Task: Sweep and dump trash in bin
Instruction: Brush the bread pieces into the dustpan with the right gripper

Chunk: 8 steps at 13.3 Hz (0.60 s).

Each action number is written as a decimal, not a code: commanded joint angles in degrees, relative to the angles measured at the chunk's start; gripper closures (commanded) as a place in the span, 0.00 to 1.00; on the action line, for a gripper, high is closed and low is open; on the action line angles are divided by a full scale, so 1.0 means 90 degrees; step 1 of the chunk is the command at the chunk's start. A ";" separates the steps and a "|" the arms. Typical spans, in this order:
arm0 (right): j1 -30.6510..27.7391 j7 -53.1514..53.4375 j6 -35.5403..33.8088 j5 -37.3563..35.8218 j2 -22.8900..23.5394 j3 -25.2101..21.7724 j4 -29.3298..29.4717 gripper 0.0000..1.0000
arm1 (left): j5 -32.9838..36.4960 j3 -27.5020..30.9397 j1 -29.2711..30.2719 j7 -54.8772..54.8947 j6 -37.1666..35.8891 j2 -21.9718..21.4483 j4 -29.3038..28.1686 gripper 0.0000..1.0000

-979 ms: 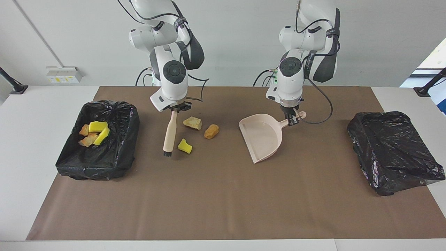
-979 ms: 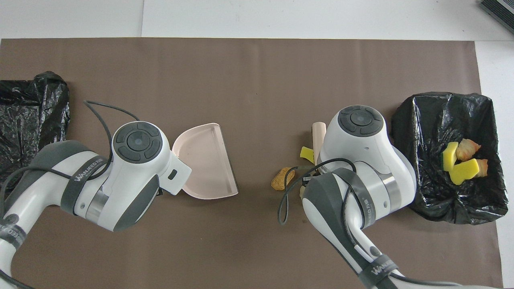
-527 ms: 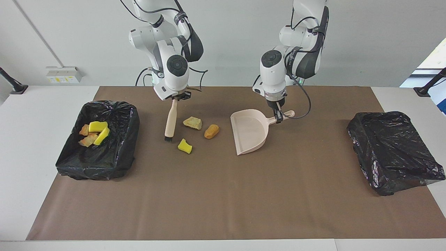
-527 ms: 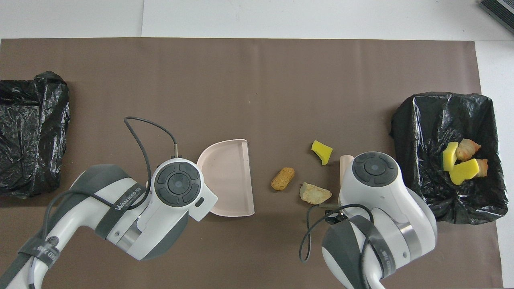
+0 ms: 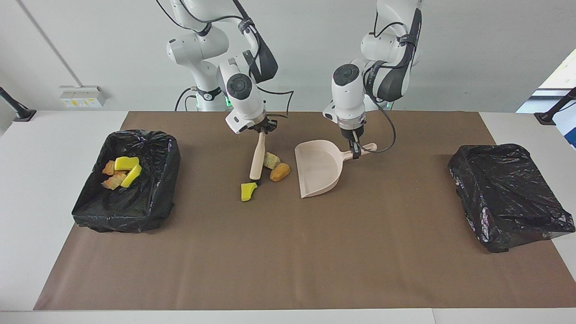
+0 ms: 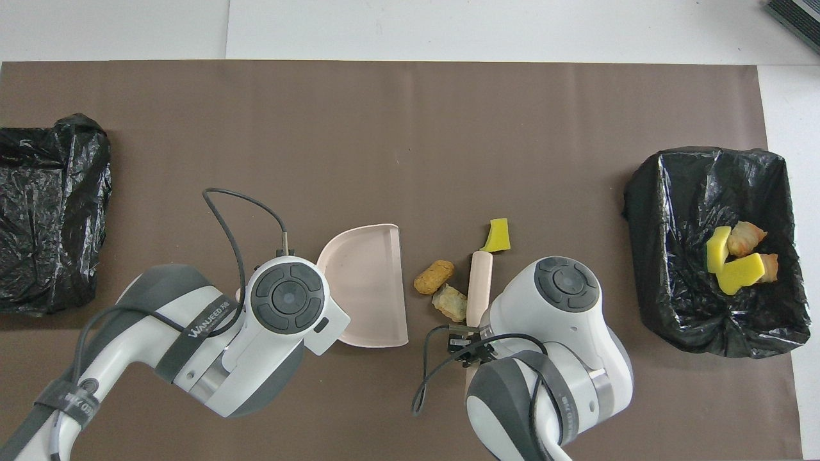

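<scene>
Brown mat (image 5: 288,252): some trash (image 5: 120,172) sits in my bin (image 5: 148,211), three scraps (image 5: 280,171) remain, right gripper (image 5: 261,130) clamps the brush (image 5: 257,158), left gripper (image 5: 356,150) grips the dustpan (image 5: 318,167).

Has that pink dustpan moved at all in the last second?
No. The dustpan has stayed still between the closed black bag and the scraps on the mat, held by the left claw.

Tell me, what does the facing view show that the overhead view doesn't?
Only the facing view shows the left end effector gripping the dustpan handle, plus the arms' bases and wall. Only the overhead view shows the right end effector from above, on the brush. Both show three loose scraps beside the brush, the filled bin and the other black bag.
</scene>
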 commanded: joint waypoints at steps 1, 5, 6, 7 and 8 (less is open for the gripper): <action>0.0262 -0.0281 0.0518 0.1152 0.0041 0.0004 0.0085 1.00 | 0.0122 0.0077 -0.0108 0.0029 0.0165 -0.0155 -0.0218 1.00; 0.0770 -0.0145 0.1078 0.2269 0.0178 0.0004 0.0484 1.00 | 0.0132 0.0067 -0.0098 0.0029 0.0175 -0.0145 -0.0208 1.00; 0.0742 -0.0144 0.0923 0.2212 0.0091 -0.0016 0.0640 1.00 | 0.0122 0.0077 -0.0098 0.0029 0.0175 -0.0145 -0.0208 1.00; 0.0674 -0.0105 0.0505 0.2066 -0.0103 -0.0093 0.0690 1.00 | 0.0122 0.0077 -0.0079 0.0029 0.0175 -0.0145 -0.0208 1.00; 0.0432 -0.0085 -0.0050 0.1523 -0.0269 -0.0113 0.0778 1.00 | 0.0122 0.0077 -0.0079 0.0029 0.0175 -0.0145 -0.0208 1.00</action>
